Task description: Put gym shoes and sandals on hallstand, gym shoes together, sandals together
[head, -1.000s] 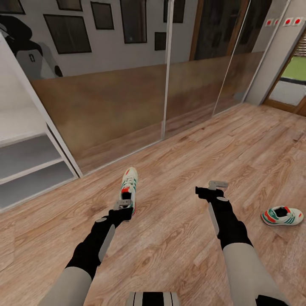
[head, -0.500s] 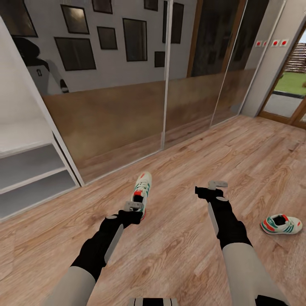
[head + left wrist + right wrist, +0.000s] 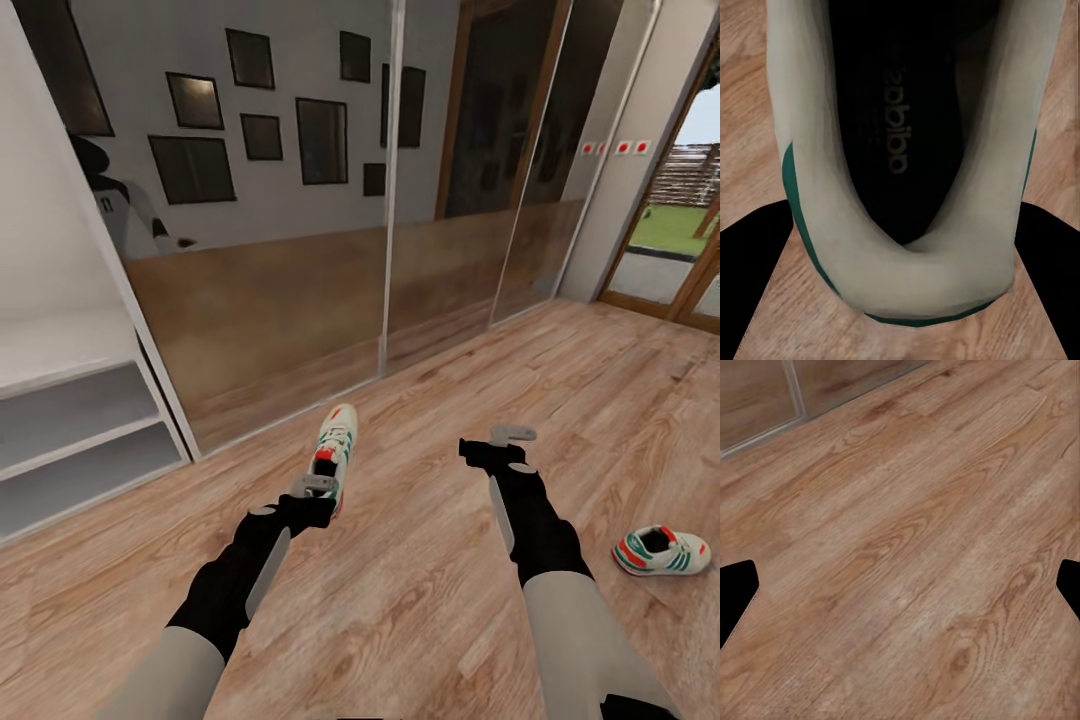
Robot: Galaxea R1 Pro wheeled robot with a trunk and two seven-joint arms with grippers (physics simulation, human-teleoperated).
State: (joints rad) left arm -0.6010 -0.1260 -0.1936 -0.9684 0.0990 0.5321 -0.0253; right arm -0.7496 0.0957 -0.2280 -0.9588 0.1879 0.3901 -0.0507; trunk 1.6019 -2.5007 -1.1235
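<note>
One gym shoe [image 3: 335,448] is clamped at the heel in the left gripper [image 3: 314,487]; the right gripper [image 3: 510,436] is held empty, jaws apart, with the second sneaker [image 3: 661,551] left at 4 o'clock on the corridor floor [image 3: 430,590].

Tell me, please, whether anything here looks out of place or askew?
Yes: the gym shoes are split up. One hangs heel-first in the left gripper; the other lies alone on the floor by the right arm, away from the hallstand.

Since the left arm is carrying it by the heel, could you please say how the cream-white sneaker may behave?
The cream-white sneaker with green stripes looks light. Its soft heel collar may flex in the left pincer, and the toe, reaching well beyond the grip, might sag.
</note>
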